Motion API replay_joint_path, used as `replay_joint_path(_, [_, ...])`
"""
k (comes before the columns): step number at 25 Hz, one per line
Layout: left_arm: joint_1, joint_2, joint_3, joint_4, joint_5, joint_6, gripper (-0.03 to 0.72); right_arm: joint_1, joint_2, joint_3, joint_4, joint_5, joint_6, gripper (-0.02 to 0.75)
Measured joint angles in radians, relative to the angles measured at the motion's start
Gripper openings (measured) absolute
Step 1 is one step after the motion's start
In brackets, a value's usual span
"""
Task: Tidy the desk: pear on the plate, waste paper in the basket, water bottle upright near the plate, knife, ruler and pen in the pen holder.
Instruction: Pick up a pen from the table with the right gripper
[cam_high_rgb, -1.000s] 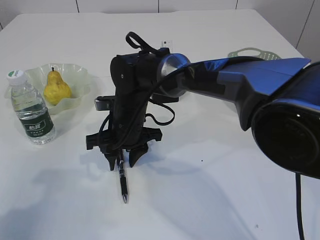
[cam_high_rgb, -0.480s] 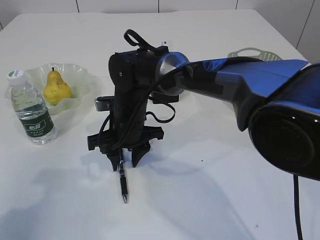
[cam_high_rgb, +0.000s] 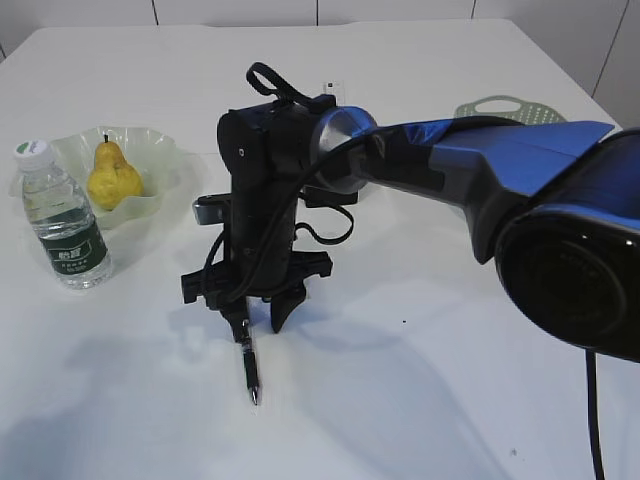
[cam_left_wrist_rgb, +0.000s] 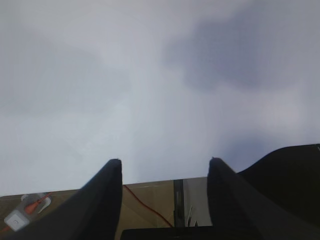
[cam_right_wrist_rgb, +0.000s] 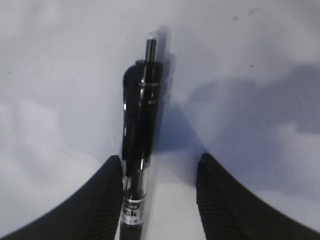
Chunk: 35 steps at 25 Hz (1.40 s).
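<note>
Pen (cam_right_wrist_rgb: 140, 145), black and slim with a clear barrel, sits between the right gripper's (cam_high_rgb: 258, 318) half-spread fingers, against one finger, a gap to the other; whether it is truly gripped I cannot tell. Its tip points at the white worktop (cam_high_rgb: 420, 400) near the front edge. Left gripper (cam_left_wrist_rgb: 165, 170) stands half open, holding nothing. Over by the left edge, the yellow pear (cam_high_rgb: 112, 178) rests on the pale green wavy plate (cam_high_rgb: 160, 150), clear water bottle (cam_high_rgb: 62, 220) upright just beside.

Bare table (cam_high_rgb: 420, 390) lies right of the pen (cam_high_rgb: 248, 362); water bottle (cam_high_rgb: 64, 218) stands left.
</note>
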Motion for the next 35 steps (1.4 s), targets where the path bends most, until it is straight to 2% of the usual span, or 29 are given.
replay_joint_path(16, [0.000,0.000,0.000,0.000,0.000,0.000,0.384,0.000,0.000,0.000,-0.033,0.000,0.012,0.385])
replay_joint_path(22, [0.000,0.000,0.000,0.000,0.002,0.000,0.384,0.000,0.000,0.000,-0.035,0.000,0.018,0.283])
replay_joint_path(27, [0.000,0.000,0.000,0.000,0.004,0.000,0.384,0.000,0.004,-0.004,-0.035,0.000,0.018,0.244])
replay_joint_path(31, [0.000,0.000,0.000,0.000,0.004,0.000,0.384,0.000,0.009,-0.008,-0.031,0.001,0.018,0.179])
replay_joint_path(35, [0.000,0.000,0.000,0.000,0.004,0.000,0.384,0.000,0.011,-0.007,-0.024,0.001,0.018,0.160])
